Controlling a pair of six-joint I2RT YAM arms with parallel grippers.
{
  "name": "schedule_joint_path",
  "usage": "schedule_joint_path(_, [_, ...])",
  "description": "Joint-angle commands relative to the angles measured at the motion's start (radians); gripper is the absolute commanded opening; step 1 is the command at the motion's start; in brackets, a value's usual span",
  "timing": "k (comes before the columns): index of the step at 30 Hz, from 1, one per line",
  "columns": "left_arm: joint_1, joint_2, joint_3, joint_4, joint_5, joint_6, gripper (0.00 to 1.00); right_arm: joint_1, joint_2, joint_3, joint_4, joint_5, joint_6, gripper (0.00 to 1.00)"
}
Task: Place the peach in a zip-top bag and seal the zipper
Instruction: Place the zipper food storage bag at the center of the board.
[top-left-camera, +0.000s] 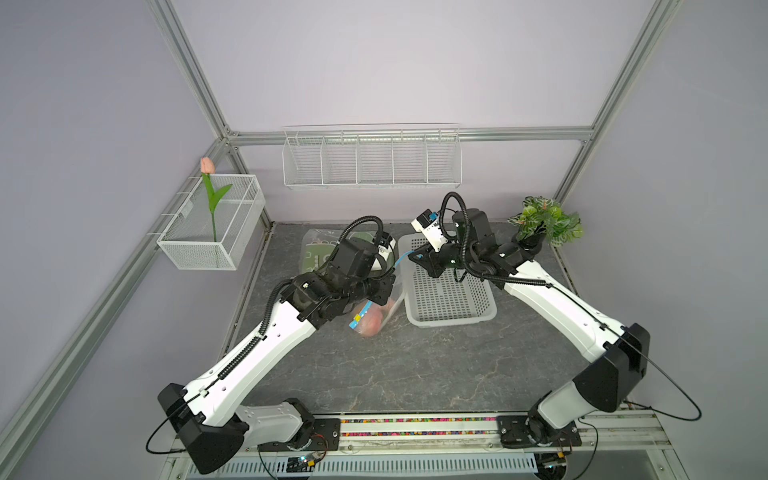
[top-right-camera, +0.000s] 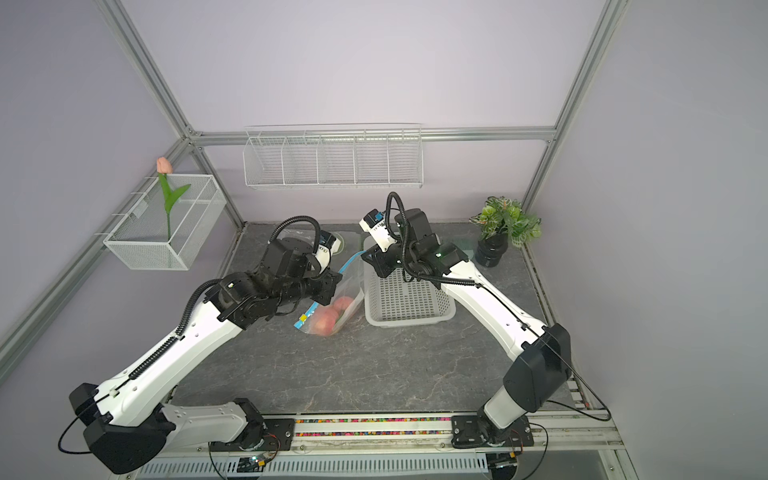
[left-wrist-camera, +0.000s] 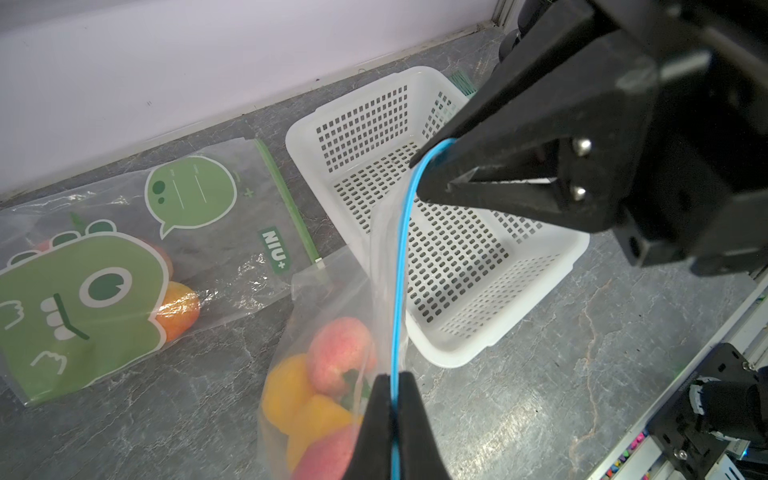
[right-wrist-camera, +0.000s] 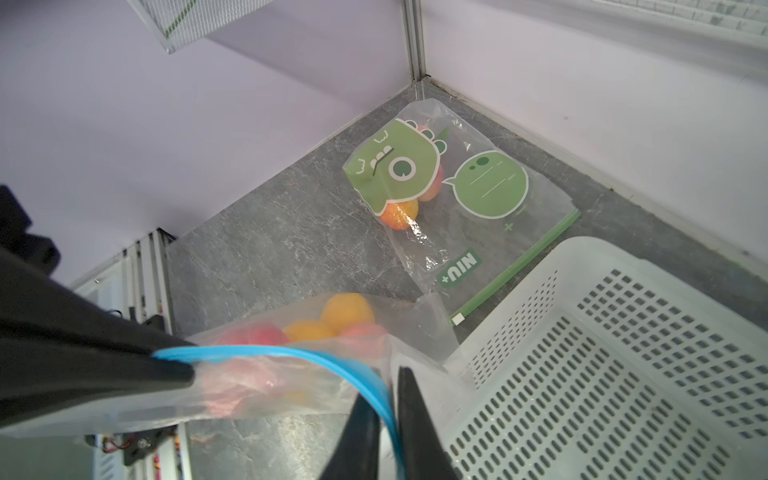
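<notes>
Blue zipper (left-wrist-camera: 400, 266) runs lengthwise between your arms. Left end effector (left-wrist-camera: 394, 380) clamps it; right end effector (right-wrist-camera: 384, 388) straddles it, slightly parted.

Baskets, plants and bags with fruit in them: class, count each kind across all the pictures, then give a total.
Baskets: 3 (plastic basket, mesh basket, wire rack)
Plants: 2 (tulip, potted plant)
Bags with fruit: 2 (blue-zip bag, green-print bag)
Total: 7
</notes>
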Motion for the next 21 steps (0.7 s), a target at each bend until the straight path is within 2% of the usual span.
schedule_joint_path(1, [0.004,-0.049,-0.026,0.004,-0.061,-0.012,0.0,0.006,-0.04,-0.03,0.042,0.005,0.0,0.48])
schedule_joint_path(2, [0.004,-0.064,-0.034,0.003,-0.091,-0.019,0.0,0.006,-0.048,-0.039,0.053,0.016,0.0,0.58])
schedule_joint_path(3, [0.004,-0.079,-0.039,0.0,-0.118,-0.023,0.0,0.007,-0.055,-0.053,0.067,0.029,-0.001,0.64])
schedule_joint_path(5, [0.005,-0.118,-0.053,-0.009,-0.175,-0.036,0.0,0.006,-0.081,-0.089,0.112,0.056,0.0,0.68])
schedule_joint_path(11, [0.004,-0.243,-0.092,-0.076,-0.37,-0.068,0.0,0.005,-0.175,-0.24,0.297,0.147,0.011,0.74])
schedule_joint_path(15, [0.005,-0.33,-0.124,-0.118,-0.564,-0.114,0.0,0.004,-0.196,-0.263,0.302,0.189,0.013,0.75])
schedule_joint_path(21, [0.004,-0.434,-0.157,-0.201,-0.865,-0.248,0.0,0.002,-0.194,-0.279,0.293,0.204,0.014,0.75])
